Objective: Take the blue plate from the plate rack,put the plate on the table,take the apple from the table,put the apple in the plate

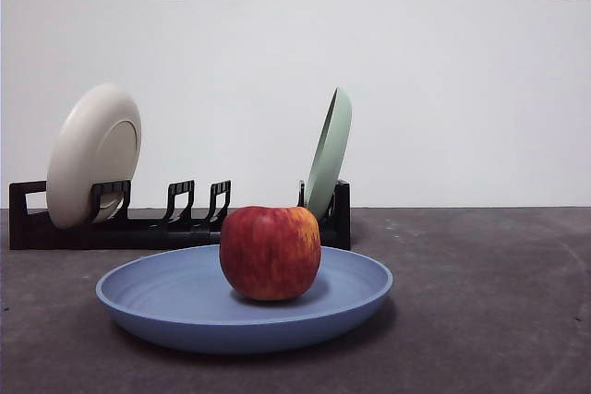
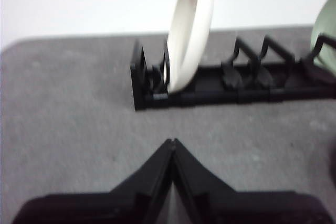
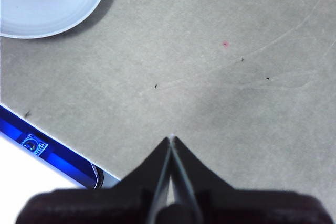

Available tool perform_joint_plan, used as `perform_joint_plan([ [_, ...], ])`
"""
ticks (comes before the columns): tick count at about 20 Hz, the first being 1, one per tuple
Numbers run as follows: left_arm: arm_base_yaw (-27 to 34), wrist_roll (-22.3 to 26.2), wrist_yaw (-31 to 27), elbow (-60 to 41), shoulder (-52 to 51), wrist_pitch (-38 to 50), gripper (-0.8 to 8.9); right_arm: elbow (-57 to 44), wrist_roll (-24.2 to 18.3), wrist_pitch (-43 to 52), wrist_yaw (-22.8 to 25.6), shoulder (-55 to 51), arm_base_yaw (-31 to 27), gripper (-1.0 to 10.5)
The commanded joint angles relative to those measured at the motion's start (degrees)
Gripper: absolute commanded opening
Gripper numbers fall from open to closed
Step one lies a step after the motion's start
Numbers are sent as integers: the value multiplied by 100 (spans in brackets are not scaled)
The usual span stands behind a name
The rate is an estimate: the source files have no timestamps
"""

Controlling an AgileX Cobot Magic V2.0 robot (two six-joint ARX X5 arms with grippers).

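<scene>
From the front we see the apple (image 1: 270, 253) sitting upright in the middle of the blue plate (image 1: 166, 302), which lies flat on the table (image 1: 489, 302) just in front of the plate rack (image 1: 55, 228). A beige plate (image 1: 92, 154) leans at the rack's left end and a pale green plate (image 1: 330, 149) stands at its right end; no arm shows here.

In the left wrist view, the left gripper (image 2: 172, 141) hangs over bare table near the rack's beige-plate end, jaws pressed together, empty.

In the right wrist view, the right gripper (image 3: 170, 138) is likewise closed on nothing, well apart from the plate.

We judge the apple firm, smooth and prone to rolling, best pinched across its widest part; the plate looks stiff and light, best taken by its raised rim.
</scene>
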Motion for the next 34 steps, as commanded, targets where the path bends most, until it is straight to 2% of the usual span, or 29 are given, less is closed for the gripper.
perform_joint_plan([
  [1, 20, -122, -4, -57, -15, 90, -4, 7, 42, 15, 7, -2, 0, 2],
  [15, 20, -122, -2, -57, 422, 42, -3, -4, 35, 55, 55, -131, -52, 2],
  [16, 20, -122, -2, -57, 433, 39, -4, -7, -352, 52, 216, -271, -223, 2],
  [17, 20, -125, -4, -57, 439, 42, -4, -33, -463, 216, 264, -378, -481, 2],
  [19, 20, -125, -2, -57, 452, 42, -4, -487, -525, 1447, 238, -791, -1423, 2],
  [20, 20, -125, -2, -57, 452, 39, -4, -979, -507, 2465, 192, -1147, -2037, 2],
  [21, 20, -122, -2, -57, 452, 42, -4, -1464, -546, 3318, -46, -1449, -2531, 2],
  [24, 20, -125, -2, -57, 452, 42, -4, -3390, -938, 5917, -1681, -2529, -3963, 2],
  [26, 20, -125, -2, -57, 452, 39, -4, -4544, -949, 7075, -2365, -3217, -4535, 2],
  [27, 20, -125, -2, -57, 452, 42, -4, -4933, -944, 7316, -2551, -3497, -4697, 2],
  [29, 20, -125, -2, -57, 452, 42, -4, -5469, -949, 7355, -2566, -3976, -4870, 2],
  [34, 20, -125, -2, -57, 452, 42, -4, -6006, -1119, 7200, -1919, -4395, -4916, 2],
])
